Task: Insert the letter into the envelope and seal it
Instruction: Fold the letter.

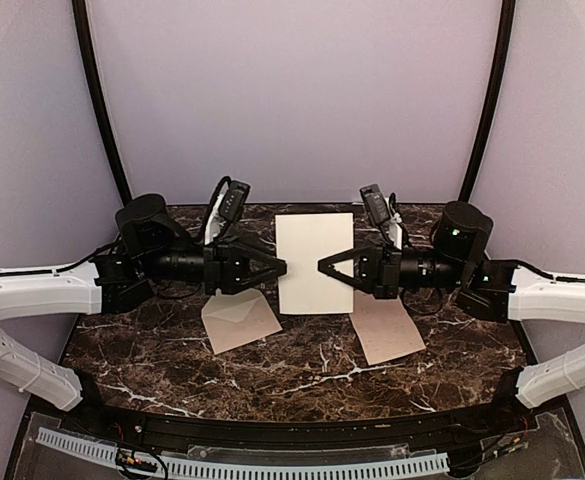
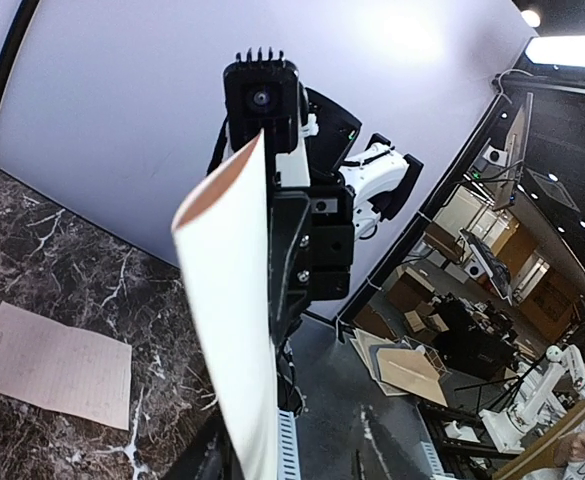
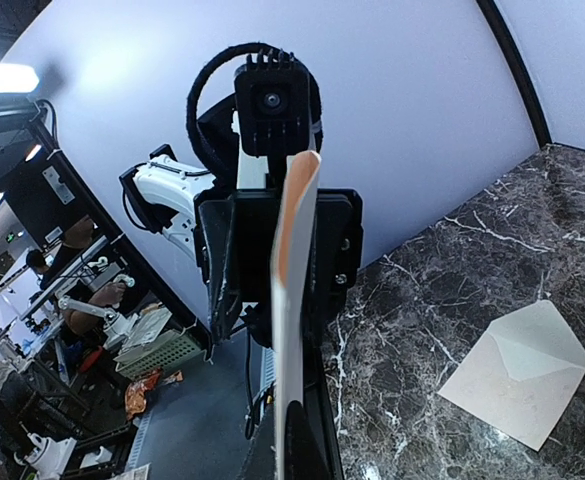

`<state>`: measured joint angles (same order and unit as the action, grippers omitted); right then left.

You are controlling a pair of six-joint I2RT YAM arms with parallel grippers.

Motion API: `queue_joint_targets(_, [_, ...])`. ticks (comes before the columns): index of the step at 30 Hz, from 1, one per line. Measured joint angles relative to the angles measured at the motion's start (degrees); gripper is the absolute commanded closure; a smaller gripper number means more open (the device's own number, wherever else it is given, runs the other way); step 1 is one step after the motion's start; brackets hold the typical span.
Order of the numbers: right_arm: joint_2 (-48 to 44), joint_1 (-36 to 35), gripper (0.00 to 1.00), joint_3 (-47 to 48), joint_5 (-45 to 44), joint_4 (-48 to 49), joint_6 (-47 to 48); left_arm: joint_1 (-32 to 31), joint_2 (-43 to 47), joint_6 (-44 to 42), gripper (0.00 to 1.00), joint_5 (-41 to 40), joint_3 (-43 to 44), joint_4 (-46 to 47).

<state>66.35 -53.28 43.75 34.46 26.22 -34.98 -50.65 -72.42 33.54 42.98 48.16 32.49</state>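
Observation:
A large white sheet [image 1: 307, 240] with a tan back hangs upright above the table's middle, between my two grippers. My right gripper [image 1: 321, 266] is shut on its right part; in the right wrist view the sheet [image 3: 290, 300] runs edge-on down between the fingers [image 3: 317, 450]. My left gripper [image 1: 282, 268] meets the sheet's left edge, and its jaws are open on either side of the curling sheet [image 2: 227, 300]. The envelope [image 1: 240, 320] lies flat below the left gripper, flap lines up, and also shows as envelope [image 3: 517, 372]. The tan letter [image 1: 387, 330] with faint writing lies flat under the right arm, also seen as letter [image 2: 52, 365].
The dark marble table [image 1: 302, 385] ends in a curved front edge with a white cable chain [image 1: 242, 462]. A pale wall and two black curved poles [image 1: 102, 110] stand behind. Both arm bodies reach in from the sides at mid-height.

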Motion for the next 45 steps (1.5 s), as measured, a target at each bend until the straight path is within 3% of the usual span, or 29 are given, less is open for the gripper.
queue_joint_targets(3, [-0.09,0.00,1.00,-0.04,-1.16,1.36,-0.44,0.00,-0.02,-0.20,0.54,0.04,0.00,-0.52])
queue_joint_targets(6, [-0.42,0.00,1.00,-0.11,-2.08,3.02,-1.07,0.00,-0.11,-0.11,0.61,0.33,-0.33,-0.63])
queue_joint_targets(8, [-0.48,0.00,1.00,-0.11,-2.45,3.96,-1.22,-0.02,-0.22,-0.04,0.72,0.72,-0.90,-0.70])
queue_joint_targets(11, [-0.48,0.00,1.00,-0.11,-2.62,4.42,-1.42,-0.11,-0.66,-0.17,0.97,1.18,-1.75,-0.96])
queue_joint_targets(13, [-0.48,-0.02,1.00,-0.11,-2.69,4.52,-1.57,-0.15,-0.81,0.13,1.00,1.25,-2.05,-1.16])
queue_joint_targets(15, [-0.48,-0.02,1.00,-0.11,-2.82,4.55,-1.57,-0.15,-0.81,0.04,0.98,1.38,-2.21,-1.14])
queue_joint_targets(16, [-0.48,-0.02,1.00,-0.13,-2.89,4.55,-1.60,-0.15,-0.81,0.00,0.91,1.40,-2.21,-1.11])
queue_joint_targets(17, [-0.50,-0.02,1.00,-0.15,-3.04,4.55,-1.60,-0.15,-0.81,-0.02,0.76,1.40,-2.21,-1.07])
queue_joint_targets(19, [-0.61,-0.02,1.00,-0.17,-3.26,4.52,-1.60,-0.17,-0.81,-0.11,0.64,1.44,-2.23,-1.07])
queue_joint_targets(26, [-1.11,-0.02,1.00,-0.28,-3.67,4.52,-1.57,-0.48,-0.85,0.17,0.56,1.84,-3.19,-1.29])
queue_joint_targets(30, [-1.11,-0.02,1.00,-0.28,-3.63,3.76,-1.46,-0.52,-0.85,-0.09,0.42,1.40,-3.63,-1.51])
queue_joint_targets(35, [-1.09,-0.02,1.00,-0.28,-2.32,2.38,-1.07,-0.52,-0.83,-2.08,0.43,-0.24,0.15,-5.60])
queue_joint_targets(45, [-0.98,-0.02,1.00,-0.28,1.40,-2.58,0.50,1.33,-0.28,-2.38,0.63,-2.21,4.09,-6.38])
